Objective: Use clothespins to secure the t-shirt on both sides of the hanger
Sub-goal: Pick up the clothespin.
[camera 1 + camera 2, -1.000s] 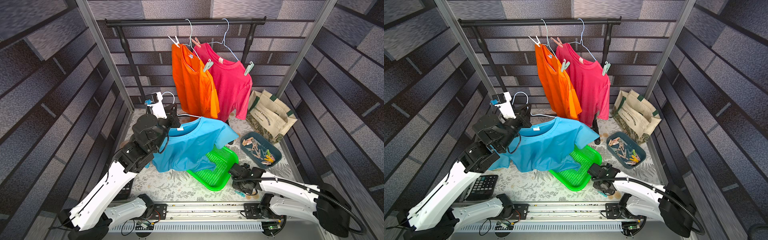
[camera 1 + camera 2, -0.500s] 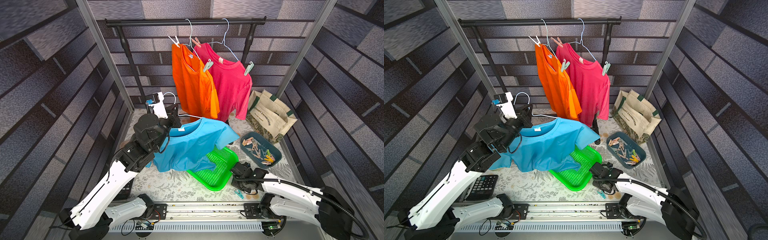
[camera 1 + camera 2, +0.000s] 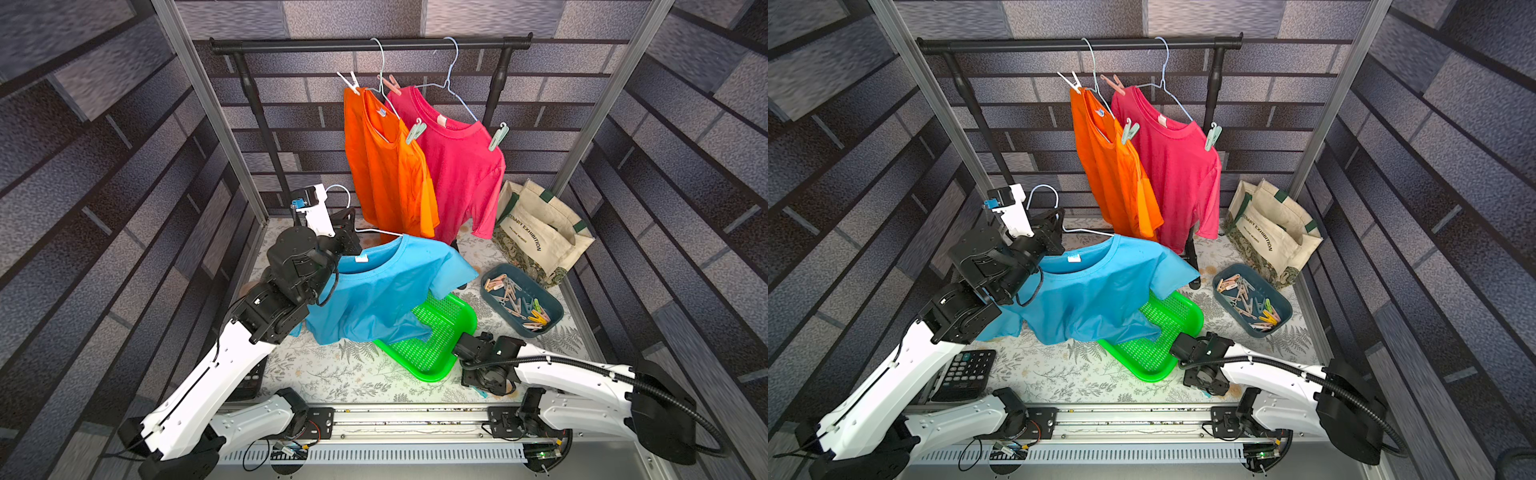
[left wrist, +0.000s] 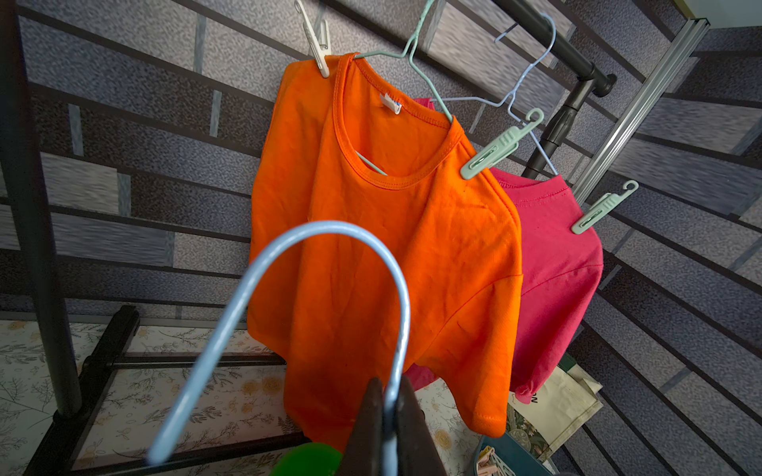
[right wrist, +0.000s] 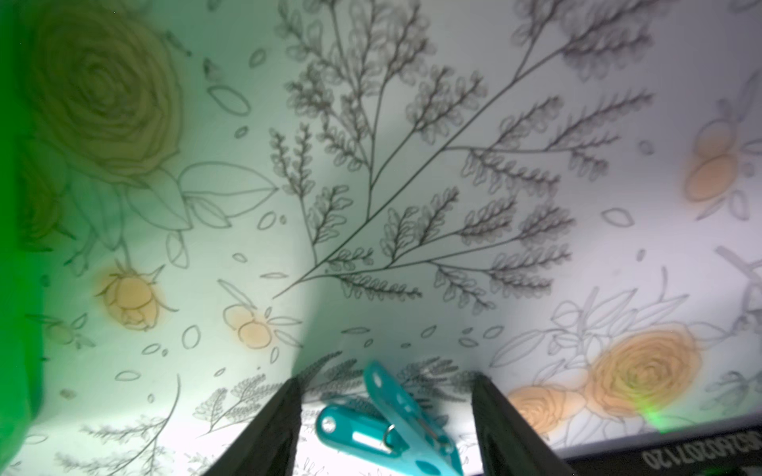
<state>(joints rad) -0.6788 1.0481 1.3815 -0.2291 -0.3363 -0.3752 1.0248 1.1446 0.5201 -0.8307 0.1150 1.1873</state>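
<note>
A blue t-shirt hangs on a pale wire hanger, its hem draped into the green basket. My left gripper is shut on the hanger's wire just under the hook and holds it up at the left. My right gripper points down at the flowered cloth near the front, open. A teal clothespin lies between its fingers, touching neither. More clothespins fill a dark bin at the right.
An orange shirt and a pink shirt hang pegged on the black rail at the back. A tote bag stands at the back right. The green basket sits mid-table and a calculator lies front left.
My right gripper's jaws have opened wide, and its wrist has shifted slightly toward the front. The left arm and the hanger have not moved.
</note>
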